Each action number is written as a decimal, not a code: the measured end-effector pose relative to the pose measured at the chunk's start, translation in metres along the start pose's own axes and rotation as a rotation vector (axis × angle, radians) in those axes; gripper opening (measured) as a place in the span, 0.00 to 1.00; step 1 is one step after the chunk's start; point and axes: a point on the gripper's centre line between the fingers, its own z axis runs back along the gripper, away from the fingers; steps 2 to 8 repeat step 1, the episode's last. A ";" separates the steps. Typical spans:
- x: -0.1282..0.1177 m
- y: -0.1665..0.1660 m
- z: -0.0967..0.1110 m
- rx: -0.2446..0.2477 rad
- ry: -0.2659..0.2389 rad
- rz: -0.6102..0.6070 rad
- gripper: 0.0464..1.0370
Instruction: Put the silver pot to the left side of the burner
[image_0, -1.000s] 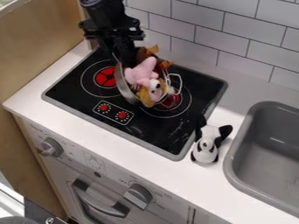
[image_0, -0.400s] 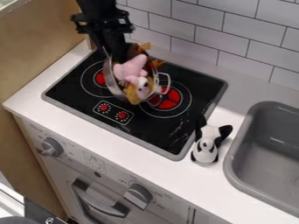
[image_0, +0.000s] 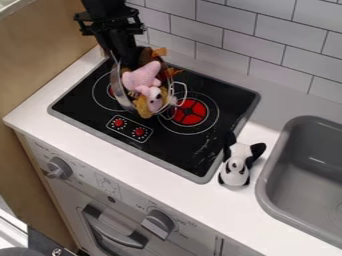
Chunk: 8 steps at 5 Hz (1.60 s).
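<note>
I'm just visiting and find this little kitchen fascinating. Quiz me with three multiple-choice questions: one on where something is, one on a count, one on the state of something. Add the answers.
1. Where is the black-and-white toy?
A. Between the stove and the sink
B. Inside the oven
C. On top of the wall

2. How many small red dials are on the stove's outlined panel?
A. Four
B. None
C. Two

3. What state is the silver pot in?
A. Covered by a lid
B. Open, with a pink plush toy in it
C. Completely empty

Answers:
1. A: it is on the white counter, with the stove on one side and the sink on the other.
2. C: two red spots sit inside the outline.
3. B: the pink plush shows in the pot's opening.
</note>
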 end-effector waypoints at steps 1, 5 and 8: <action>0.004 0.012 0.000 0.003 -0.007 -0.018 0.16; 0.004 0.012 0.000 0.003 -0.007 -0.018 0.16; 0.004 0.012 0.000 0.003 -0.007 -0.018 0.16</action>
